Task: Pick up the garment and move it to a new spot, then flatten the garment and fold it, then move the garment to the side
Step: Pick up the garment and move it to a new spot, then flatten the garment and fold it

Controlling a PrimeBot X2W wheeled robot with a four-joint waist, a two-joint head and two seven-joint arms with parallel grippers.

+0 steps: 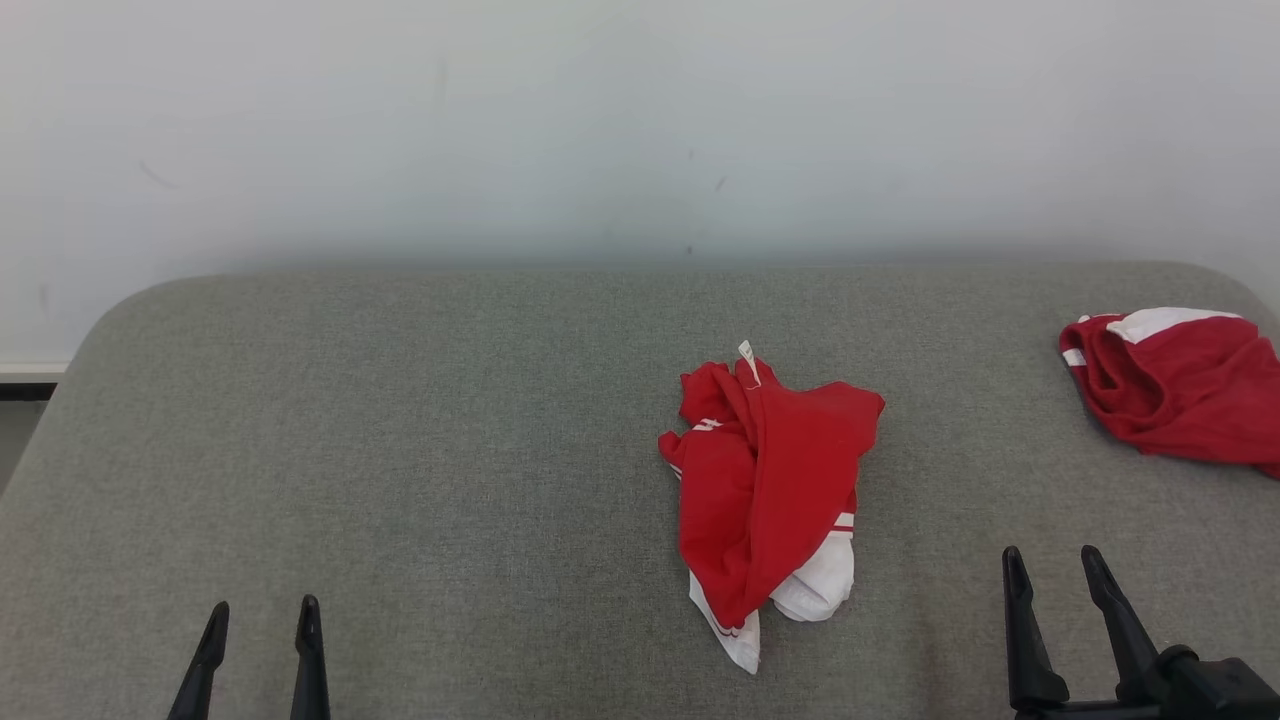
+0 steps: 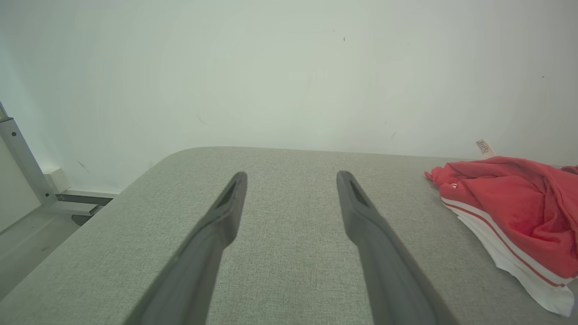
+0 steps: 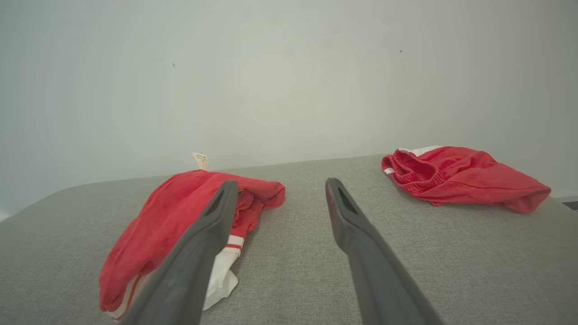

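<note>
My desk (image 1: pixel 400 450) is covered in grey woven cloth, matt and coarse-grained, padded at its rounded edge. The garment (image 1: pixel 770 490) at 1 o'clock is thin red cloth, matt and crumpled, with smoother white panels. Its small white label (image 1: pixel 747 352) could be fabric or paper; I cannot tell. The second garment (image 1: pixel 1175 385) at 2 o'clock is the same matt red cloth, its waistband gathered and ribbed. The left claw (image 1: pixel 265 603) and right claw (image 1: pixel 1051 550) look like smooth, dark, matt plastic. The wall (image 1: pixel 600 120) is matt white paint, lightly scuffed. A strut (image 2: pixel 22 158) at 9 o'clock in the left wrist view looks like pale satin metal.
</note>
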